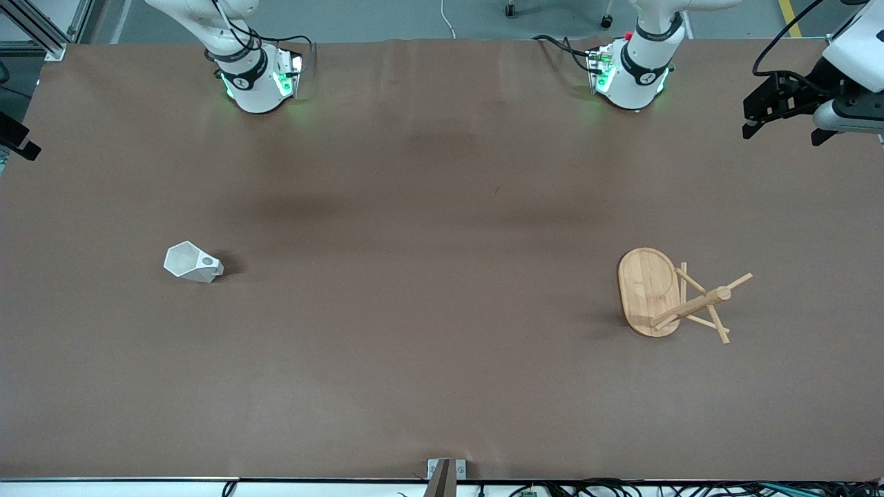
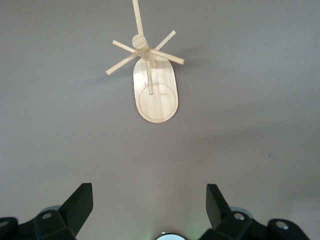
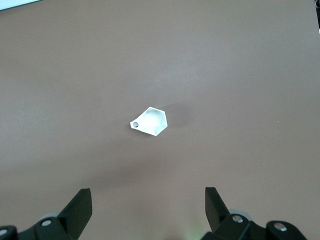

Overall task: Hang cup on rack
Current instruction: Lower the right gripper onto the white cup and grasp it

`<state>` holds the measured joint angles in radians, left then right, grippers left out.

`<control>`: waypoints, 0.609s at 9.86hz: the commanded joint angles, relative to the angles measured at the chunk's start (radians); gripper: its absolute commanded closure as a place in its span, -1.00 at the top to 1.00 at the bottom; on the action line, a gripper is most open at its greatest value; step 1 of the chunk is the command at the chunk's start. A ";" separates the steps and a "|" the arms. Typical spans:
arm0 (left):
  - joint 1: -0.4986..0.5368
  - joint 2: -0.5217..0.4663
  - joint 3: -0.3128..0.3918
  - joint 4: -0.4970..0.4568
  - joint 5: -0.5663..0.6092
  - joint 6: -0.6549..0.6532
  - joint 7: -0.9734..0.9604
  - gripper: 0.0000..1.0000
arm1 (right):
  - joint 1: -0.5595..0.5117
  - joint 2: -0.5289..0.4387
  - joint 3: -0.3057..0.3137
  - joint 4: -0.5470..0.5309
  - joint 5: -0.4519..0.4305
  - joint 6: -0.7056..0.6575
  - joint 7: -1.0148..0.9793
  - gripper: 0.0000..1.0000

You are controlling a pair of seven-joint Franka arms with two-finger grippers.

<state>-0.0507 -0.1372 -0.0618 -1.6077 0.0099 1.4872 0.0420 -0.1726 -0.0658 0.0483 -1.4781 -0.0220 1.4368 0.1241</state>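
Observation:
The white faceted cup (image 1: 193,262) lies on its side on the brown table toward the right arm's end, with the handle's round hole facing up. It also shows in the right wrist view (image 3: 152,121). The bamboo rack (image 1: 649,290) stands on its oval base toward the left arm's end, with thin pegs sticking out from its post. It also shows in the left wrist view (image 2: 156,95). My left gripper (image 2: 149,200) is open and empty, high over the table's end (image 1: 784,128). My right gripper (image 3: 148,200) is open and empty, high above the cup.
The brown table (image 1: 428,207) lies bare between the cup and the rack. The two arm bases (image 1: 255,83) (image 1: 632,76) stand along its edge farthest from the front camera. A black part (image 1: 17,141) shows at the edge of the front view, at the right arm's end.

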 commanded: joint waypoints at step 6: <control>0.012 0.174 0.004 0.141 0.048 -0.024 -0.007 1.00 | 0.001 -0.006 0.007 -0.011 -0.013 -0.003 0.012 1.00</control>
<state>-0.0369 0.0000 -0.0563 -1.4986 0.0242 1.4878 0.0418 -0.1725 -0.0658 0.0489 -1.4788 -0.0220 1.4352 0.1241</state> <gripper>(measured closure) 0.000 0.000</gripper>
